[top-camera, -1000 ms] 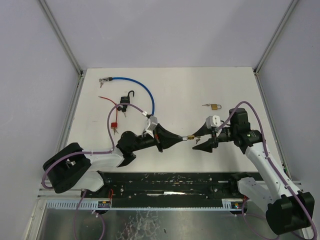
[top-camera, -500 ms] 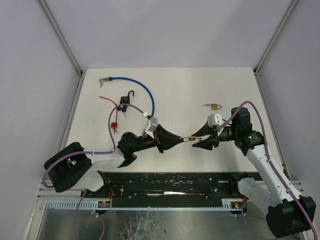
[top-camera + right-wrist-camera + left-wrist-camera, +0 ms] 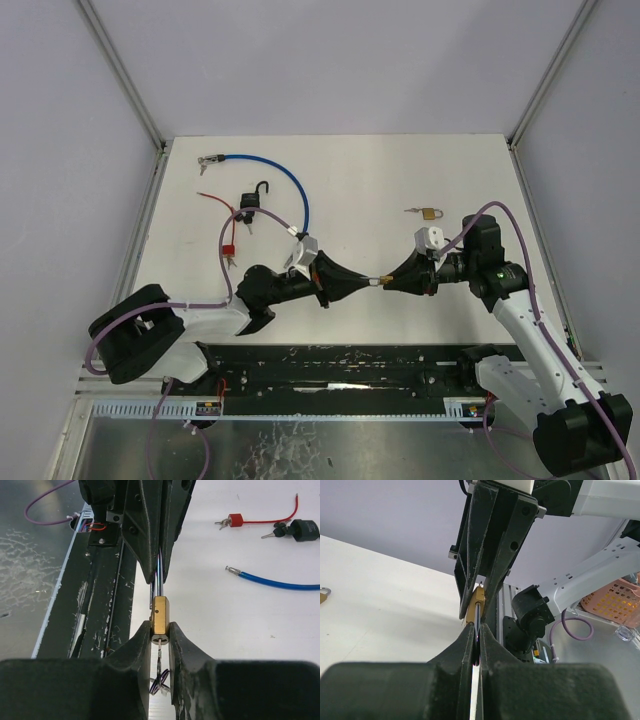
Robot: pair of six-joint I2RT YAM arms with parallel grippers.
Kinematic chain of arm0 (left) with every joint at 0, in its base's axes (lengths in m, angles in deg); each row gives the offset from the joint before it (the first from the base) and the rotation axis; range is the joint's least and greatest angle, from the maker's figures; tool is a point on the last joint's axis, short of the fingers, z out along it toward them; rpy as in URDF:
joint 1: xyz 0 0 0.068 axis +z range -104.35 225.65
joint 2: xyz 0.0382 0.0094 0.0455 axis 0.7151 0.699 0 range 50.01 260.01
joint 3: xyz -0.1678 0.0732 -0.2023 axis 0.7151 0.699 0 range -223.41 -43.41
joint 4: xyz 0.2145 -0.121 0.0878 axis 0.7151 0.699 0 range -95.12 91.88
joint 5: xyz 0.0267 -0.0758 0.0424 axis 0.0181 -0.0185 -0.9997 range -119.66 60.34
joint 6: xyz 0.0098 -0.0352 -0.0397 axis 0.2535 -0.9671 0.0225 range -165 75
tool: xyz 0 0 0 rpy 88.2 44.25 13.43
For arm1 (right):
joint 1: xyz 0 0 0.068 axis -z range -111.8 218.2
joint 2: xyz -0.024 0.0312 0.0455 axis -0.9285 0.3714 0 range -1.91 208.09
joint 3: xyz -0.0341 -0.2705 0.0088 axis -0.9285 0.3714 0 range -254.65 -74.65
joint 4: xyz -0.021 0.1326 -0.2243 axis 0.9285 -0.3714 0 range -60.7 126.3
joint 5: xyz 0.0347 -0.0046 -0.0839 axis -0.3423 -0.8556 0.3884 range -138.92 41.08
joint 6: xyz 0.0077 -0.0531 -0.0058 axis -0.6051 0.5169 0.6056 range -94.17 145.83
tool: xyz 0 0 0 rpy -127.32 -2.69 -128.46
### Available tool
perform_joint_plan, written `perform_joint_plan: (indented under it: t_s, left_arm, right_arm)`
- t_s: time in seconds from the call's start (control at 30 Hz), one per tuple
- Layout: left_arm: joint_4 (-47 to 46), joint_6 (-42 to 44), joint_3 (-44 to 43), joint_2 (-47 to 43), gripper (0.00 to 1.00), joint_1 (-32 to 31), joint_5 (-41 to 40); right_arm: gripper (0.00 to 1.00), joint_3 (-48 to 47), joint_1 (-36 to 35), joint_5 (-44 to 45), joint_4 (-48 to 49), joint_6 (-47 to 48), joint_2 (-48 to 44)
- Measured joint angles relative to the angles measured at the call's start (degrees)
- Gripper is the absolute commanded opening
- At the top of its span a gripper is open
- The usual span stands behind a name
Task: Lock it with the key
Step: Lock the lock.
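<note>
White tabletop (image 3: 400, 170) between pale walls, with both arms meeting above its near middle. The brass padlock (image 3: 384, 281) is held in the air there, between the two grippers and clear of the surface.

The left gripper (image 3: 368, 281) has its fingers (image 3: 465, 647) pressed together on the thin steel shackle (image 3: 159, 582). The right gripper (image 3: 390, 282) has its fingers (image 3: 141, 641) pinching the sides of the padlock's brass body. A key (image 3: 159, 652) sticks out of the body's end face, in the gap between the right fingers.

Lying on the table, well apart from the grip:
- a second small padlock (image 3: 431, 213) at the far right
- a blue cable lock (image 3: 296, 191), a black lock (image 3: 251, 206) and a red cable (image 3: 214, 197) at the far left
</note>
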Motion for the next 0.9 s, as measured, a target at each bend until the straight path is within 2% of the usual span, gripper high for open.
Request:
perform_joint_plan:
  t_s: [0.1,0.57,0.9]
  left_arm:
    - [0.0,0.9,0.0,0.0,0.0,-0.1,0.0]
    - [0.2,8.9,0.0,-0.6,0.0,-0.3,1.2]
    - [-0.4,8.1,-1.4,2.0,0.0,-0.4,5.1]
  right_arm:
    - [0.0,0.0,0.0,0.1,0.0,-0.2,0.0]
    - [0.0,-2.5,0.0,0.0,-3.9,-2.5,2.2]
    - [0.0,-2.5,0.0,0.5,-8.1,-0.3,2.0]
